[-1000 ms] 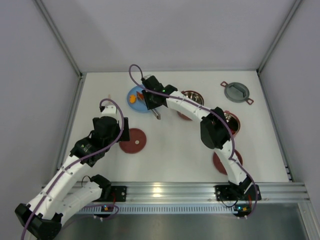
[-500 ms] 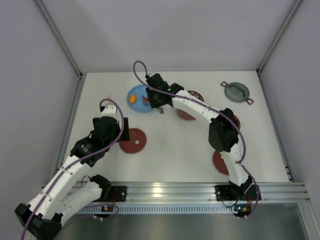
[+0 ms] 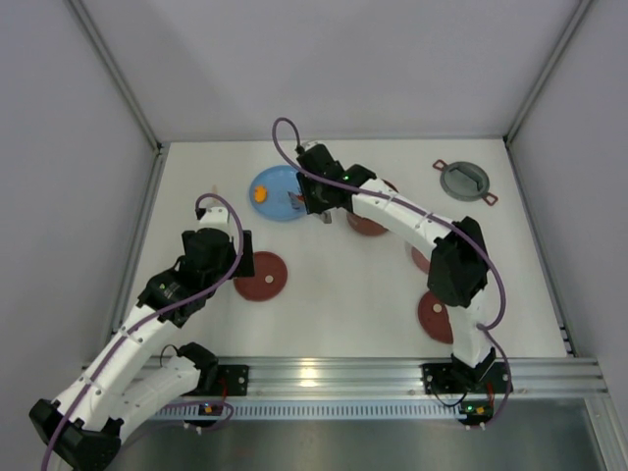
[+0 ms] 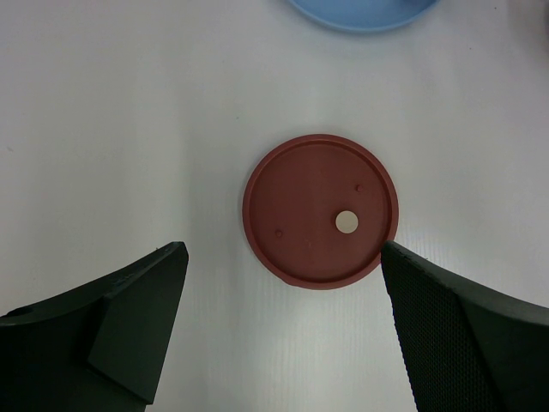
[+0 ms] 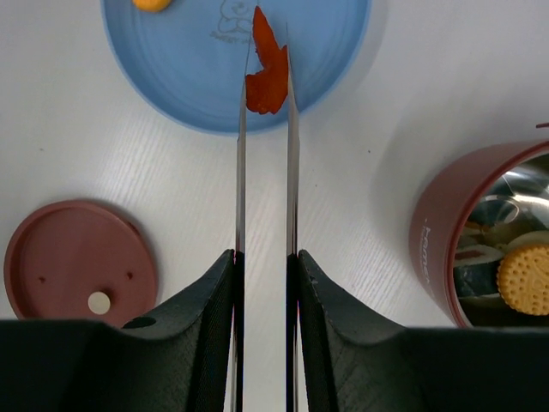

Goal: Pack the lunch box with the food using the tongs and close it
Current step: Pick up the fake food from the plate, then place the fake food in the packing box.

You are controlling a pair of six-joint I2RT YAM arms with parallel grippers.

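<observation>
My right gripper (image 5: 265,255) is shut on the silver tongs (image 5: 291,172), pressing both arms nearly parallel. The tong tips pinch an orange-red piece of food (image 5: 268,73) above the light-blue plate (image 5: 189,86). Another orange piece (image 3: 259,194) lies on that plate. To the right stands a dark-red lunch box bowl (image 5: 442,227) with a round biscuit (image 5: 523,279) and other pieces inside. In the top view the right gripper (image 3: 312,196) hovers at the plate's right edge. My left gripper (image 4: 281,247) hangs open over a flat dark-red lid (image 4: 309,197), holding nothing.
The grey two-eared cover (image 3: 464,181) lies at the back right. A second dark-red lid (image 3: 435,316) rests near the right arm's base. The bowl (image 3: 369,225) beside the plate is partly hidden under the right forearm. Walls close in the table on three sides.
The right arm has shifted a little to the right with the tongs and the orange-red piece, and its elbow now covers the bowl at the right. The left arm has not moved.
</observation>
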